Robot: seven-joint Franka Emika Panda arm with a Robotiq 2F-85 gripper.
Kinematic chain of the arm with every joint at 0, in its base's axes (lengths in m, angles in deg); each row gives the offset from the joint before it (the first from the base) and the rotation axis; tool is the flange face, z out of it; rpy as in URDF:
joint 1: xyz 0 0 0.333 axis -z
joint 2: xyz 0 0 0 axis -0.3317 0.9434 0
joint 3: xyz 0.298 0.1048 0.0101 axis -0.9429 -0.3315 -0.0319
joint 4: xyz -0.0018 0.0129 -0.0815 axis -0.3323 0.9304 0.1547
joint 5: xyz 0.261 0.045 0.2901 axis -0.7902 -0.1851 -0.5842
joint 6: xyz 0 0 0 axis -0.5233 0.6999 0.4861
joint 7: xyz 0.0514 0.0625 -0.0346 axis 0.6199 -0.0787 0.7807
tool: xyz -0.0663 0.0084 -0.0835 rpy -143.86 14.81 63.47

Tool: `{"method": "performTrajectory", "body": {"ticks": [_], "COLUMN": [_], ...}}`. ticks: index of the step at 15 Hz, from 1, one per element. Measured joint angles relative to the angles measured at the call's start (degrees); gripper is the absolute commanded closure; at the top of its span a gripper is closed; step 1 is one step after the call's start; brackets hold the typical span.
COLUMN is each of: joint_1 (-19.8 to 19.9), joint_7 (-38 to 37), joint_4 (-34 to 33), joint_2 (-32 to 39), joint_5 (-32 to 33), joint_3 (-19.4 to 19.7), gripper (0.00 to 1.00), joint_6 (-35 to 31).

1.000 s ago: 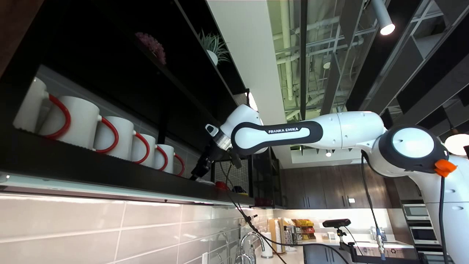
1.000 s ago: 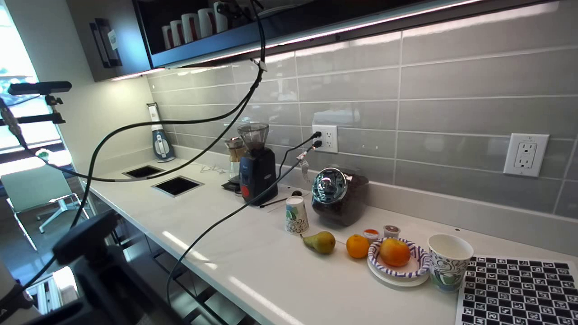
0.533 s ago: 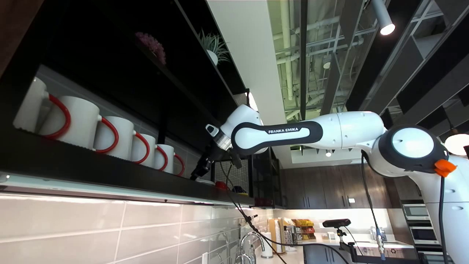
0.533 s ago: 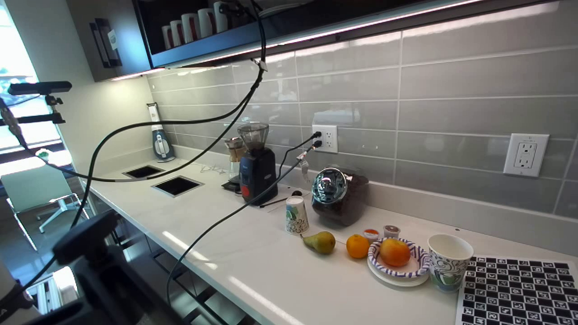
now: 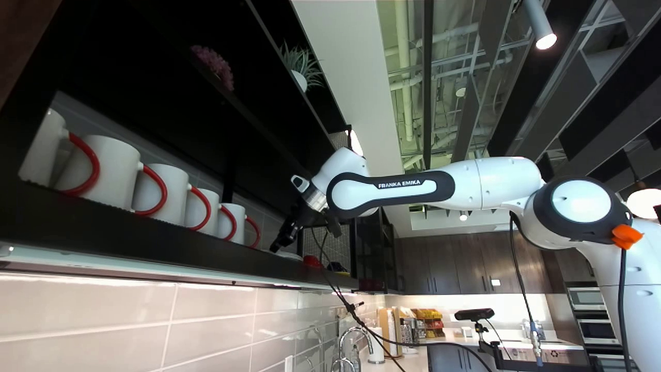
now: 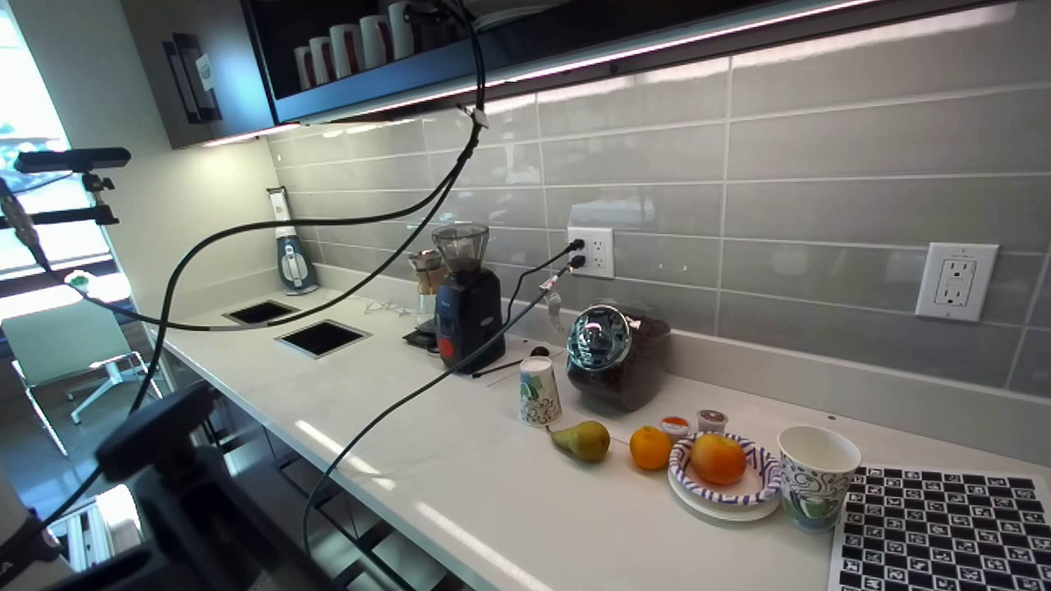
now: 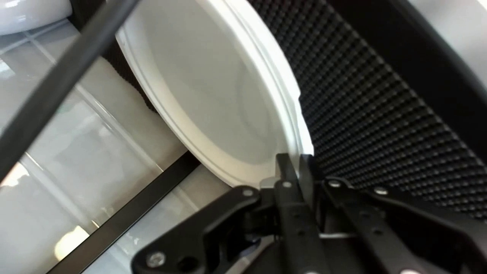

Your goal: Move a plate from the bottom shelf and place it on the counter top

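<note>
The plate point(image 7: 213, 76) is pale, round and shallow-rimmed, and fills the upper middle of the wrist view. In both exterior views it is a thin pale sliver point(image 5: 290, 256) on the bottom shelf point(image 5: 155, 243), right of the mugs point(image 6: 513, 15). My gripper point(image 7: 294, 156) has its two black fingertips close on either side of the plate's near rim. In an exterior view the gripper point(image 5: 273, 250) points down and left at the plate's edge. The counter top point(image 6: 460, 468) is the long white surface below. I cannot tell whether the plate is off the shelf.
White mugs with red handles point(image 5: 160, 188) stand in a row beside the plate. A red object point(image 5: 311, 261) is on its far side. A higher dark shelf hangs over the gripper. On the counter are a grinder point(image 6: 470, 316), a pear point(image 6: 585, 442), an orange point(image 6: 650, 448) and cups.
The gripper's fingertips have shifted very slightly to the right in an exterior view. A little more of the plate's pale edge shows there beside them. The rest of the arm looks the same.
</note>
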Motion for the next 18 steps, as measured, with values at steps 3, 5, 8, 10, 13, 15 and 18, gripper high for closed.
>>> {"method": "performTrajectory", "body": {"ticks": [3,5,8,10,13,15,18], "joint_1": [0.28,0.52,0.79,0.89,0.82,0.75,0.76], "joint_7": [0.0,0.0,-0.01,-0.01,-0.01,-0.01,-0.01], "joint_4": [-0.15,-0.22,-0.48,-0.67,-0.73,-0.71,-0.53], "joint_2": [-0.01,-0.01,-0.01,-0.02,-0.16,-0.19,-0.16], "joint_5": [0.0,0.0,0.0,0.0,0.0,0.0,0.0], "joint_3": [0.02,0.03,0.06,0.06,-0.12,-0.38,-0.5], "gripper": [1.0,1.0,0.94,0.67,0.47,0.33,0.12], "joint_6": [0.0,0.0,0.0,0.0,0.0,0.0,0.0]}}
